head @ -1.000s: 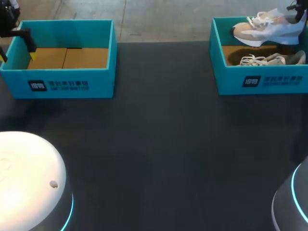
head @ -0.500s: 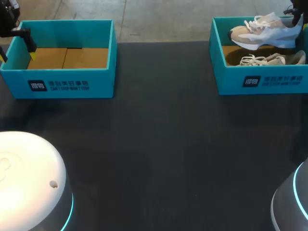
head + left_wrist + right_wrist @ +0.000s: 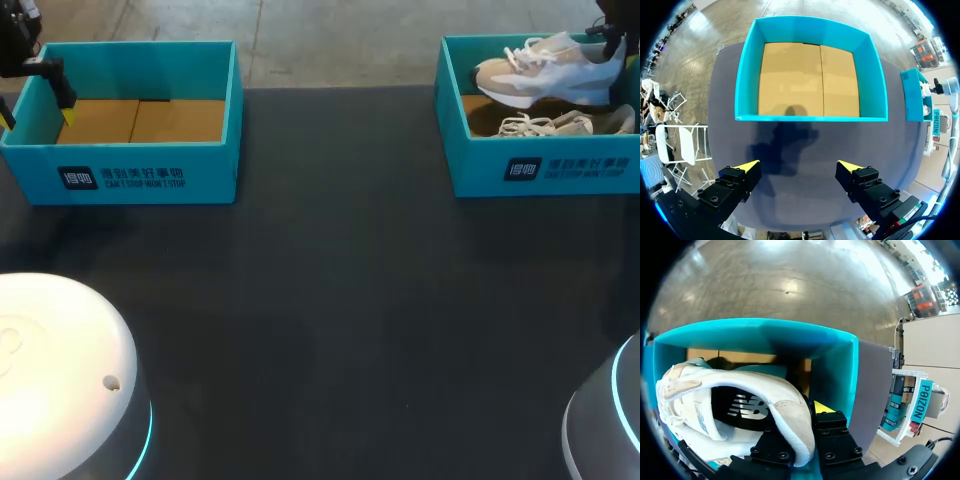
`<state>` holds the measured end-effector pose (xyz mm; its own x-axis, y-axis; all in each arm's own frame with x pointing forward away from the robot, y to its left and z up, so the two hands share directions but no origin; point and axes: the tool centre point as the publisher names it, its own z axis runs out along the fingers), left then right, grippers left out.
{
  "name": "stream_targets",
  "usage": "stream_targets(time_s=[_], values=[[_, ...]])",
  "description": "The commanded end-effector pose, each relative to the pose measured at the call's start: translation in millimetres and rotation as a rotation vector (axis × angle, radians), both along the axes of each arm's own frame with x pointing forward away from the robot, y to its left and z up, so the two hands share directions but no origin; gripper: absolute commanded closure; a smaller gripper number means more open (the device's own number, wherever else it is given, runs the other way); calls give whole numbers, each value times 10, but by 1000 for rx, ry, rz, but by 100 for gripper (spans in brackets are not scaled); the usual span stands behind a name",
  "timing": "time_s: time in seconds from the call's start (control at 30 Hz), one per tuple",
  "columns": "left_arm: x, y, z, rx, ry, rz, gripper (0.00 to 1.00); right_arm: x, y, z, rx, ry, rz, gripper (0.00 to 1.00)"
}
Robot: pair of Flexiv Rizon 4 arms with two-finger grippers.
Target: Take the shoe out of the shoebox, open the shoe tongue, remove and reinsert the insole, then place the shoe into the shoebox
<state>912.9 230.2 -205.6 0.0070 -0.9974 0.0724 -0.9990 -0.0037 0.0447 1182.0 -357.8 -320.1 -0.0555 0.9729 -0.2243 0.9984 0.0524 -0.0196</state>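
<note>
A white and beige sneaker (image 3: 545,72) hangs sole down above the right teal shoebox (image 3: 480,165), toe toward the table's middle. My right gripper (image 3: 612,40) is shut on its heel. In the right wrist view the heel collar (image 3: 790,420) sits between the fingers of that gripper (image 3: 800,415), with one yellow tip (image 3: 822,407) showing. A second sneaker (image 3: 560,125) lies inside that box. My left gripper (image 3: 36,118) is open and holds nothing, at the left end of the left teal shoebox (image 3: 140,175); in its wrist view this gripper (image 3: 798,167) stands short of the box (image 3: 810,119).
The left shoebox shows only its bare cardboard floor (image 3: 810,80). Dark tabletop (image 3: 330,300) stretches between and in front of the two boxes. Two rounded robot bases (image 3: 60,380) stand at the near corners.
The held sneaker has shifted a little left and down and turned more level above the right box. The left arm has not moved.
</note>
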Motion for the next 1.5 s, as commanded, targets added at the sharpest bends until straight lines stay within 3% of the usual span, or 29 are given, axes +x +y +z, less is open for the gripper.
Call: stream_targets(time_s=[0.03, 0.73, 1.5], values=[[-4, 2, 4, 2, 0, 0, 0, 95, 10, -13, -17, 74, -32, 100], [-4, 2, 4, 2, 0, 0, 0, 105, 101, -107, -10, 63, -51, 100], [-4, 2, 4, 2, 0, 0, 0, 70, -29, -285, -18, 75, -84, 100]])
